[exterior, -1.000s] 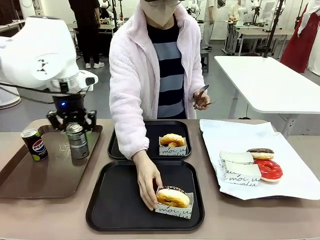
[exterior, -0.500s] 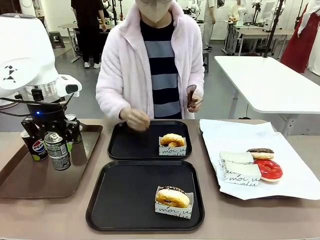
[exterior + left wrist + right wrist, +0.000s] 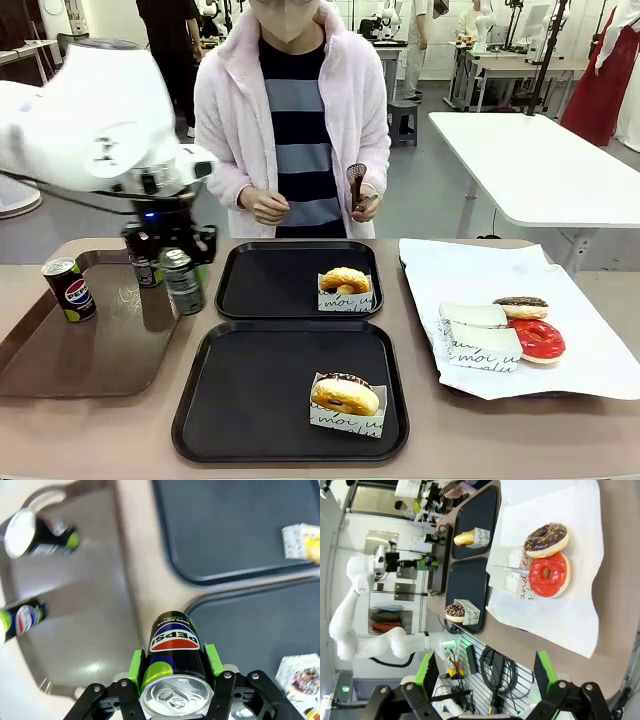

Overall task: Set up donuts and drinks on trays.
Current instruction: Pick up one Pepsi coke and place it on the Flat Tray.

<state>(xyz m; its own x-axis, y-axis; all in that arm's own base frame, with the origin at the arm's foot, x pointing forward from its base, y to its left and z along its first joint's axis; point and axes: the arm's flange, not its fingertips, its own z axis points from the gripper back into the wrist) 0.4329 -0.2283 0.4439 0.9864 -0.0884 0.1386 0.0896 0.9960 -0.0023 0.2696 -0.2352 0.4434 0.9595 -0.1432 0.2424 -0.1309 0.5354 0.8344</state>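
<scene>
White rounded left arm [image 3: 95, 120], black cable [image 3: 60, 190], blue light [image 3: 150, 213], black left hand [image 3: 175, 660] with green pads [image 3: 136, 665] and screws, right hand [image 3: 485, 672] alike, person [image 3: 290, 130] in pink fleece jacket [image 3: 225, 130] over grey-navy striped top [image 3: 300, 110]

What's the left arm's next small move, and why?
Probably carry the can right and lower it onto the bare left side of the far black tray. The left gripper is shut on it above the edge of the brown tray, and that black tray holds a donut but no drink.

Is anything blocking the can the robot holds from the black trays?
Nothing visible. The can in the left end effector hangs just left of the far black tray, whose left half is bare; its donut sits to the right.
</scene>
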